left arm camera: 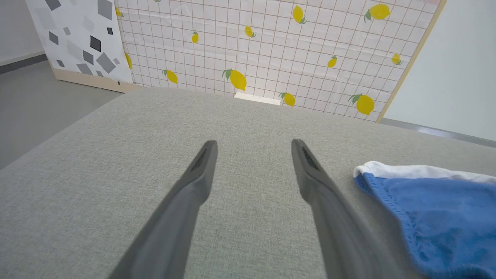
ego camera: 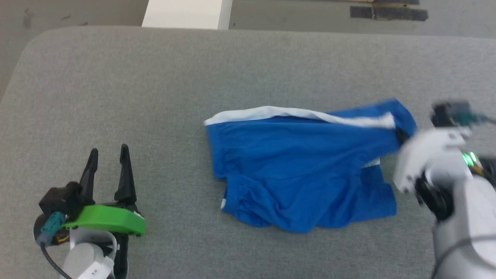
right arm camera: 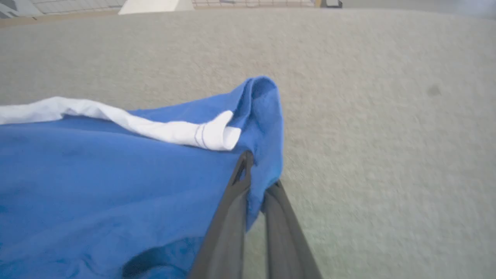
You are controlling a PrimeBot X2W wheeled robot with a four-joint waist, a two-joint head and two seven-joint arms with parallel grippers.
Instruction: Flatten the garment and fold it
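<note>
The royal-blue garment [ego camera: 302, 166] lies rumpled on the grey table [ego camera: 155, 97], its white side stripe along the far edge. My right gripper [right arm camera: 257, 174] is shut on the garment's right edge, just below the side stripe's end [right arm camera: 211, 133], with blue fabric [right arm camera: 116, 186] pinched between the two fingers. In the head view that gripper [ego camera: 403, 135] is blurred at the garment's right side. My left gripper [ego camera: 108, 155] stands open over bare table, well left of the garment. The left wrist view has the striped corner [left arm camera: 372, 168] to the right of its fingers [left arm camera: 310, 170].
The grey table's far edge runs along the top of the head view, with a pale block [ego camera: 188, 13] and floor [ego camera: 310, 15] behind it. A lemon-print panel [left arm camera: 271, 50] stands beyond the table in the left wrist view.
</note>
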